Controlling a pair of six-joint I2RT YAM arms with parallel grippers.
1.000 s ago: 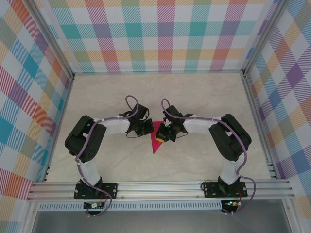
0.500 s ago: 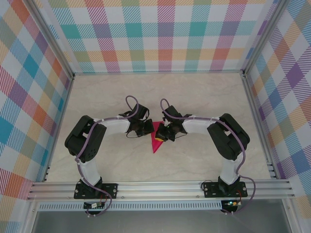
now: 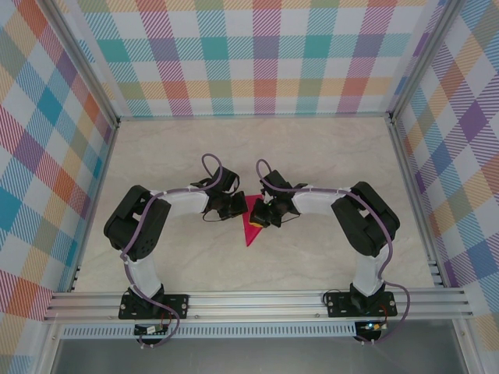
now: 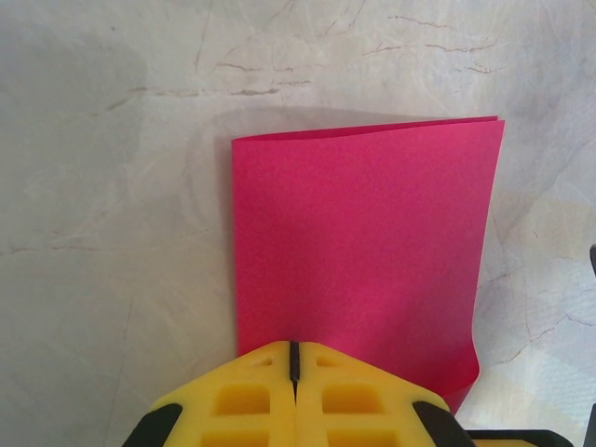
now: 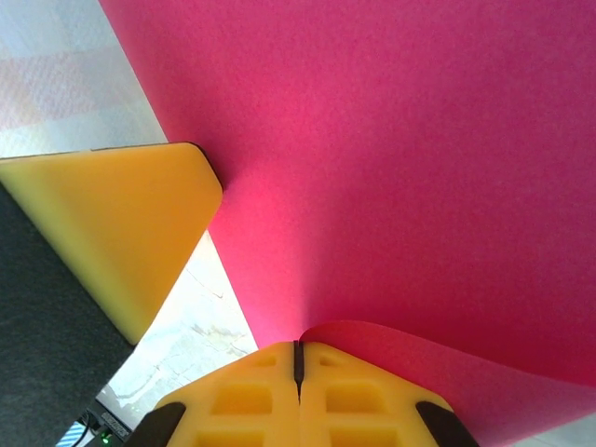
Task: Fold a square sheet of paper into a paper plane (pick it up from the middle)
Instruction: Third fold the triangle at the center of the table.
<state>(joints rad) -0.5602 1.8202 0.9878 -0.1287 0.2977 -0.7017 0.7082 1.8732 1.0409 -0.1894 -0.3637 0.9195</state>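
The magenta-pink square sheet of paper lies folded on the table as a narrow pointed paper plane shape, its tip toward the near edge. My left gripper is shut, its yellow tips resting on the left edge of the paper, whose far edge shows two layers. My right gripper is also shut and presses down on the paper from the right. A flap curls up beside the right gripper. No paper shows in either slit. The left gripper has one yellow finger in the right wrist view.
The pale marble-patterned table is walled by checked panels on the left, back and right. An aluminium rail carrying both arm bases runs along the near edge.
The right arm has edged slightly to the left. The paper and the left gripper have not moved.
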